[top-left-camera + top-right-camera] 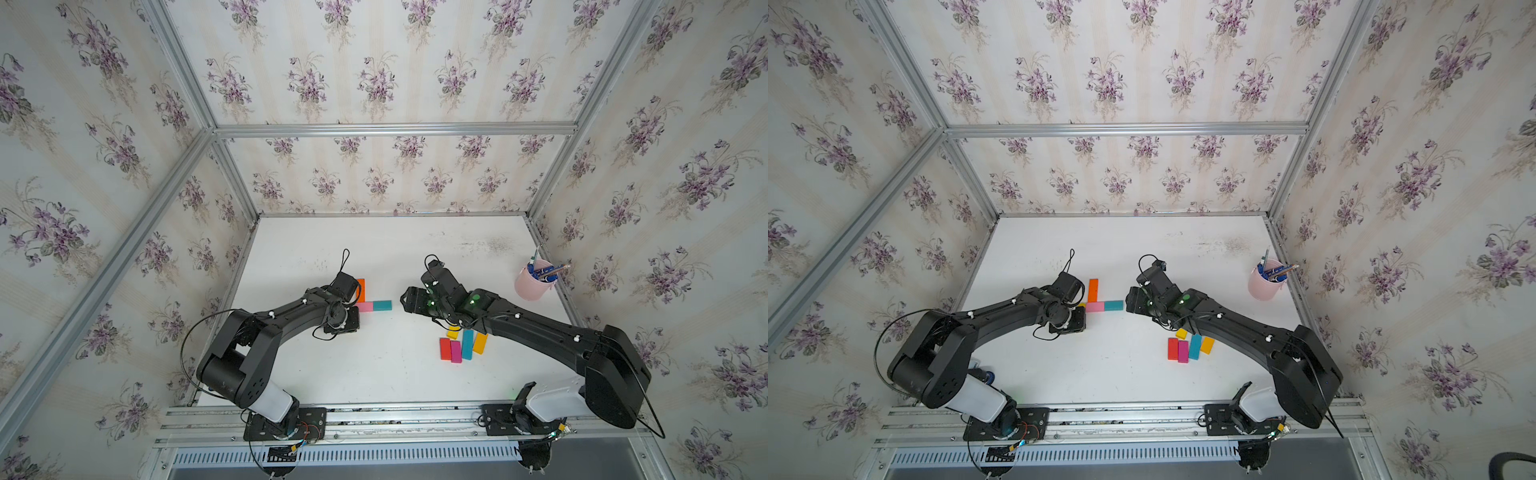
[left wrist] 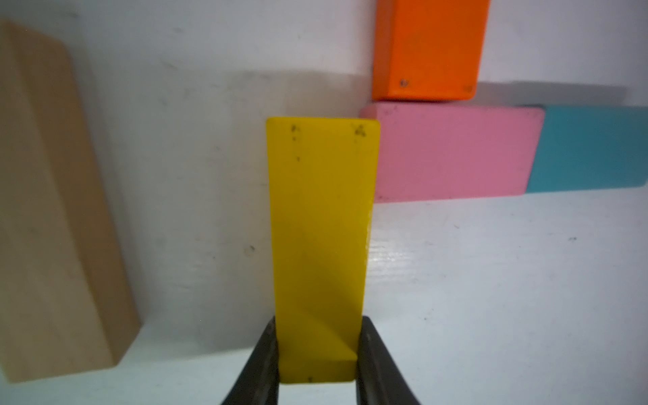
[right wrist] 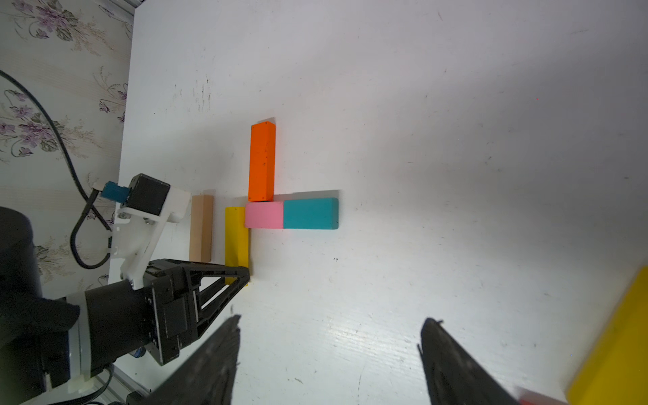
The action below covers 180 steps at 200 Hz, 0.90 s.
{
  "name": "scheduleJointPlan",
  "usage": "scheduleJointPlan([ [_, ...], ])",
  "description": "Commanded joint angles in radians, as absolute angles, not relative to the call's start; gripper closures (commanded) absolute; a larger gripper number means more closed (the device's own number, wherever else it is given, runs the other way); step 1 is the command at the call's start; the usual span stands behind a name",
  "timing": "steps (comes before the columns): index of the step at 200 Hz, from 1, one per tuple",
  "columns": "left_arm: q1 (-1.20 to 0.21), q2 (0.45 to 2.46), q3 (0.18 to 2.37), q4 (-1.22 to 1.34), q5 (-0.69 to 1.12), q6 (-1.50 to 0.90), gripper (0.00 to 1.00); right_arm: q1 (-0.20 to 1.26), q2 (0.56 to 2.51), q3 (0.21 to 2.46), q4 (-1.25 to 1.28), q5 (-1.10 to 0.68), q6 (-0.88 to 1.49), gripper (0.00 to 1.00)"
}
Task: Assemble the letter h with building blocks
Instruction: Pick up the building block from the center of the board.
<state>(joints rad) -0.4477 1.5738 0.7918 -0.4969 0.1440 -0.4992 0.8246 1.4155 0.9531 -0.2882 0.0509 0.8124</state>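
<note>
The left gripper (image 2: 317, 350) is clamped on the near end of the yellow block (image 2: 321, 228), one dark finger (image 2: 261, 364) pressed to each long side. The block's far end sits just beside the free end of the pink block (image 2: 452, 154); whether the two touch cannot be told. The pink block lies end to end with the teal block (image 2: 592, 147), and the orange block (image 2: 429, 49) butts against the pink block's long side at a right angle. The tan block (image 2: 52, 210) lies roughly parallel to the yellow one on its other side, apart from it. The right gripper (image 3: 329, 336) hangs over the bare white table (image 1: 1121, 374) with its jaws spread wide and nothing between them, near the teal block's end. Beside the right forearm, in a top view, the red block (image 1: 1172, 348), magenta block (image 1: 1183, 351), blue block (image 1: 1195, 346) and amber block (image 1: 1207, 345) lie side by side, with a small yellow block (image 1: 1181, 333) just beyond them. A pale pink cup (image 1: 1264, 284) of pens stands near the right wall.
</note>
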Motion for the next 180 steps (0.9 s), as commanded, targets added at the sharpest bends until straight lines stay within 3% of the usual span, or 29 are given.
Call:
scheduleJointPlan([
  [1, -0.452, 1.579, 0.766, -0.665, 0.235, -0.513, 0.57, 0.825, 1.405, 0.956, -0.290, 0.066, 0.816, 0.19],
  [11, -0.453, 1.574, 0.767, -0.674, 0.221, -0.516, 0.48, 0.825, 1.404, 0.955, -0.290, 0.067, 0.815, 0.19],
  [31, -0.452, 1.564, 0.767, -0.681, 0.202, -0.524, 0.39, 0.825, 1.403, 0.955, -0.291, 0.065, 0.813, 0.19],
  [85, -0.452, 1.576, 0.782, -0.675, 0.177, -0.530, 0.39, 0.825, 1.402, 0.954, -0.299, 0.070, 0.810, 0.19],
  [103, -0.451, 1.595, 0.783, -0.676, 0.156, -0.529, 0.44, 0.825, 1.402, 0.954, -0.299, 0.069, 0.810, 0.19],
  [139, -0.451, 1.607, 0.775, -0.674, 0.138, -0.540, 0.67, 0.824, 1.447, 0.954, -0.264, 0.054, 0.808, 0.18],
  [180, -0.450, 1.591, 0.764, -0.696, 0.113, -0.553, 0.83, 0.789, 1.607, 0.983, -0.118, -0.126, 0.785, 0.12],
])
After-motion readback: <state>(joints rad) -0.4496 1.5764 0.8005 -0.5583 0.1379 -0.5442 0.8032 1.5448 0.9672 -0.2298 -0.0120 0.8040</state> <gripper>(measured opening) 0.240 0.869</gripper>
